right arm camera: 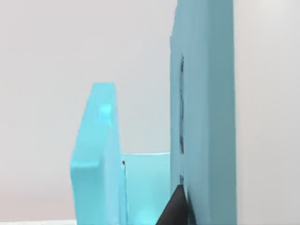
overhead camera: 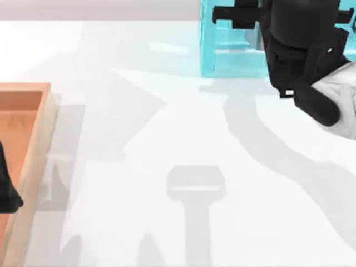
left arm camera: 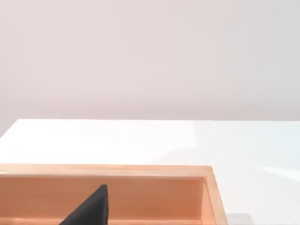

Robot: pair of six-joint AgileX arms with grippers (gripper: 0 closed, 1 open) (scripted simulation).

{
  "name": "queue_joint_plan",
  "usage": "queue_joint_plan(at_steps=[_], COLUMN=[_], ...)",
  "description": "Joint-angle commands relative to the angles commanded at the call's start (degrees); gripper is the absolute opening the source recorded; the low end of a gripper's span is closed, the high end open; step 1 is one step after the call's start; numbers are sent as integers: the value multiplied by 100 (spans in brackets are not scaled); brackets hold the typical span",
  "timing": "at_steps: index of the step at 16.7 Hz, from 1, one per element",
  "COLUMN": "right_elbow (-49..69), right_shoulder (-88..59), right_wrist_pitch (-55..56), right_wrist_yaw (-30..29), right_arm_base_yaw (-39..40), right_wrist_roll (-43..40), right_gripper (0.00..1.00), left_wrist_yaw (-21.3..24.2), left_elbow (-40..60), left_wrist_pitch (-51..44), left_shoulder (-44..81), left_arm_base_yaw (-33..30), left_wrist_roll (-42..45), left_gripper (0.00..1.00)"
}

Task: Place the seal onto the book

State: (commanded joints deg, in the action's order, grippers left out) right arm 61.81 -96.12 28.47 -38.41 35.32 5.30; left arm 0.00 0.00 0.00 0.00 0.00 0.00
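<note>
Top view: right gripper over teal shelf unit at table's far right edge, finger opening impossible to tell; left arm parked over wooden tray.

Open table between tray (left) and shelf.

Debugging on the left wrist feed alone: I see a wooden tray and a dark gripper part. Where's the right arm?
Observer: The right arm is at the far right of the table, over a teal shelf unit.
Operator: Gripper near the shelf?
Observer: The right gripper is close beside a tall teal wall. I cannot tell if it is touching.
Operator: Where's my tray on the table?
Observer: The wooden tray lies at the left edge, with the left gripper over it.
</note>
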Motion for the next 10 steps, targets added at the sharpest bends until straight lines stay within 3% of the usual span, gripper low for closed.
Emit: queue_joint_plan(at_steps=[4,10], right_elbow=[-577,-646], right_shoulder=[951,1014], right_wrist_pitch=[-555,-616], right_wrist_yaw=[-283,-314], right_arm_base_yaw=[334,354], right_wrist_roll=[89,98], right_gripper=[0,0], left_wrist_yaw=[0,0], left_elbow=[0,0], left_wrist_pitch=[0,0], left_shoulder=[0,0], left_arm_base_yaw=[0,0], left_wrist_roll=[0,0], left_gripper=[100,100])
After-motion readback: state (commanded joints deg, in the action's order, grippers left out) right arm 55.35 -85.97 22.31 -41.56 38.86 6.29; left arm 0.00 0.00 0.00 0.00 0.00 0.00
